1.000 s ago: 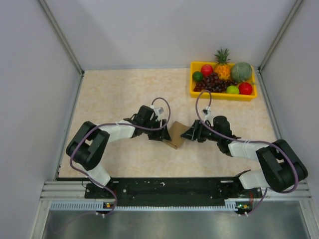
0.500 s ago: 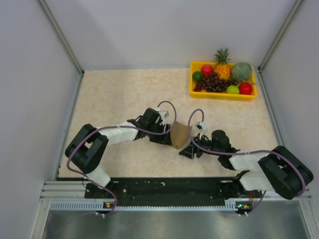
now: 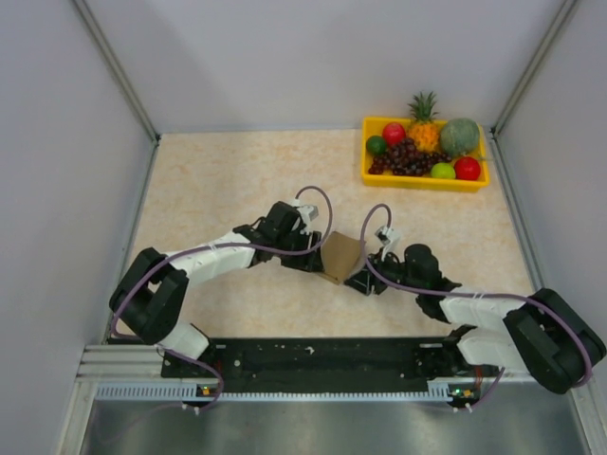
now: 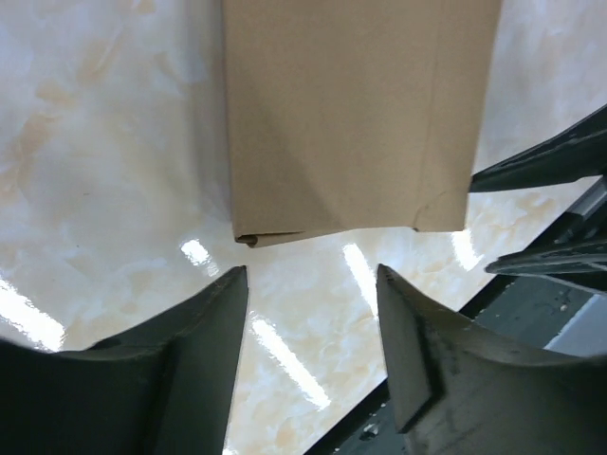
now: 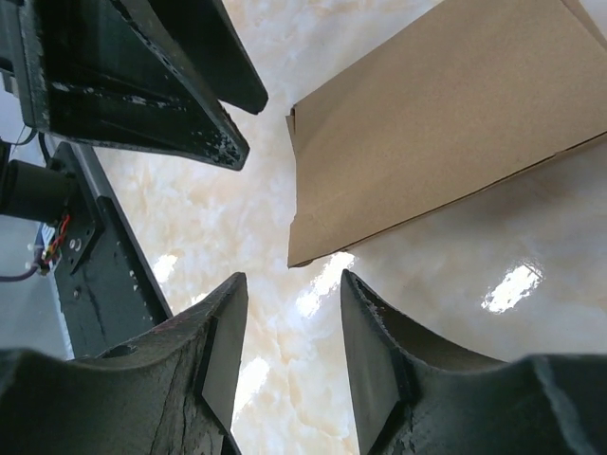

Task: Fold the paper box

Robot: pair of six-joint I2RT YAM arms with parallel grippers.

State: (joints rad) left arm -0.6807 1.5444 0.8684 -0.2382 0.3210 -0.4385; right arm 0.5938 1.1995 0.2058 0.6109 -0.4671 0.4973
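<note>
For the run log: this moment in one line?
box: on table, unheld | left gripper: open, facing box | right gripper: open, facing box

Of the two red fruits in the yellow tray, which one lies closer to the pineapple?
The rear red fruit, just left of the pineapple; the front red fruit sits in the tray's right corner.

The paper box (image 3: 341, 258) is plain brown, the table (image 3: 218, 180) cream and marbled, the fruit tray (image 3: 417, 184) yellow.
</note>
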